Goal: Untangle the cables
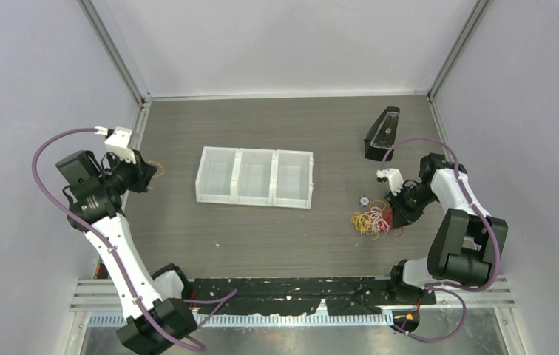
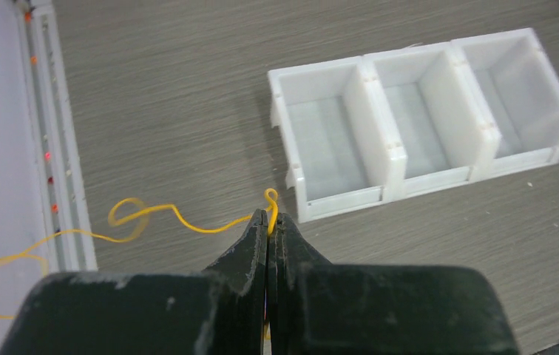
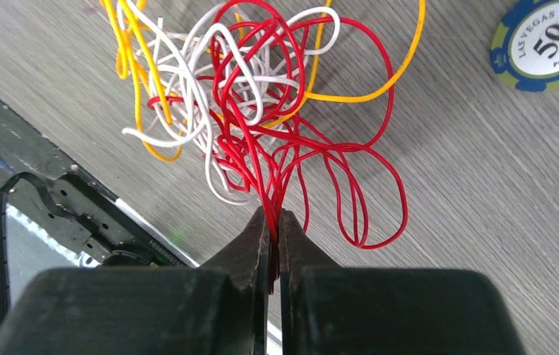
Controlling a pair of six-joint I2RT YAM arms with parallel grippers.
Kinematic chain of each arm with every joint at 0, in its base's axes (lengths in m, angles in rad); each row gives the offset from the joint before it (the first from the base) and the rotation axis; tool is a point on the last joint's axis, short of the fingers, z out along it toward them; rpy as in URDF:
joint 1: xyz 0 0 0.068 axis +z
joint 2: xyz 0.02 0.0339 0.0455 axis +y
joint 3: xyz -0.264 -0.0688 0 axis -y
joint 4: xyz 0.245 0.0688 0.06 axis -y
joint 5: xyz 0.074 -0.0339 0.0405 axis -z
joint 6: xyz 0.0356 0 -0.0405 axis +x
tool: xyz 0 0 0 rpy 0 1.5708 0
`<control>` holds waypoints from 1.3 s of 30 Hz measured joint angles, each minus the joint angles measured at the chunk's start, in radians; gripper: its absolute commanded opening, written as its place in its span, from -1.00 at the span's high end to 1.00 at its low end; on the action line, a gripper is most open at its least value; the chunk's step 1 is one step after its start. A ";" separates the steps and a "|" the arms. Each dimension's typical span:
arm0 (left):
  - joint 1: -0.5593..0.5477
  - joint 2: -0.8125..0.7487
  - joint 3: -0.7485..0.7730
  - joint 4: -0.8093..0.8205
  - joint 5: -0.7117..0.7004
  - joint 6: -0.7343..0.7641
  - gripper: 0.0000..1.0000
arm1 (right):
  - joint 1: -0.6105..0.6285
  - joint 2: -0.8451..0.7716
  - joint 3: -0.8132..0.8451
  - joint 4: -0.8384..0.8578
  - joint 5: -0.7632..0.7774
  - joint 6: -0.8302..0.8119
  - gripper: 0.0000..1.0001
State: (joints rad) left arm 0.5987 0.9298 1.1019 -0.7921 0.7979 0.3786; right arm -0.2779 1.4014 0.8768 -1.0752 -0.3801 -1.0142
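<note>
1. A grey wood-grain table (image 1: 262, 244) is seen from above, walled in by pale panels on three sides.
2. The two black-and-white arms are bolted at the near edge. The left arm is bent toward the table's left edge and the right arm toward its right side.
3. A white plastic tray with three open compartments (image 1: 273, 177) is set near the middle of the table, well apart from both arms.
4. A black wedge-shaped object (image 1: 382, 133) is placed at the far right, beyond the right arm's wrist.
5. A tangled bunch of thin red, white and yellow-orange cables (image 3: 254, 96) is found on the right of the table, near its front edge. Several red strands of it are pinched in the right gripper (image 3: 273, 218), whose jaws are clenched on them.
6. A single thin yellow-orange cable (image 2: 188, 222) is held in the air over the left of the table, apart from the bunch. One end is clamped between the closed jaws of the left gripper (image 2: 269, 220), high above the table and well away from the tray. The rest hangs loose in the air by the gripper.
7. A blue, green and white poker chip marked 50 (image 3: 550, 43) is seen flat on the table near the bunch.
</note>
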 measured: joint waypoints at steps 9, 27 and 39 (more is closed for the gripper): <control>-0.017 -0.076 0.105 0.057 0.143 -0.181 1.00 | 0.039 0.000 0.083 -0.047 -0.097 0.024 0.89; -0.129 -0.010 0.334 0.400 0.132 -0.616 1.00 | 0.040 0.032 0.116 -0.067 -0.142 0.048 0.89; -0.212 0.046 0.313 0.505 0.090 -0.682 1.00 | 0.040 0.072 0.118 -0.067 -0.143 0.051 0.89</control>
State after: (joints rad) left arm 0.3870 0.9756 1.4151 -0.2871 0.8875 -0.3038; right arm -0.2379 1.4731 0.9951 -1.1423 -0.5232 -0.9627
